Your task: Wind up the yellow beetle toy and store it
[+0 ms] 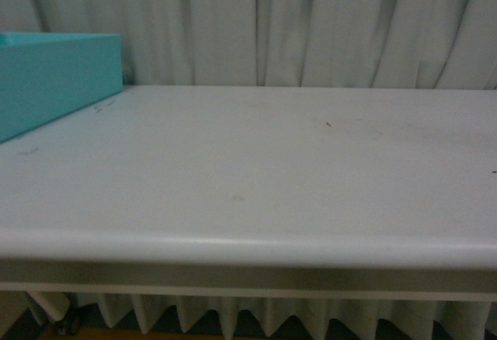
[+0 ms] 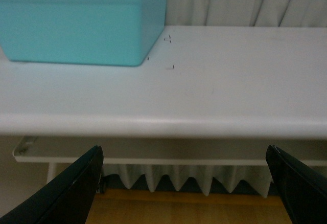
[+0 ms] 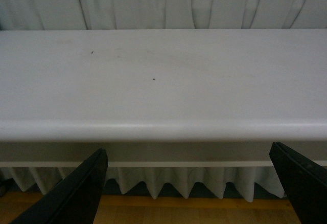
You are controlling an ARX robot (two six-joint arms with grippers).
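The yellow beetle toy is out of view in every frame. My left gripper (image 2: 184, 183) is open, hanging below and in front of the white table's front edge (image 2: 163, 124), with nothing between its dark fingers (image 2: 76, 188). My right gripper (image 3: 186, 185) is open too, also low before the table edge (image 3: 163, 129), holding nothing. Neither arm shows in the front view.
A turquoise box (image 1: 54, 76) stands at the table's far left; in the left wrist view the turquoise box (image 2: 82, 24) shows its side wall, its inside hidden. White curtains (image 1: 295, 22) hang behind the table. A wooden floor (image 2: 184, 208) lies under the grippers.
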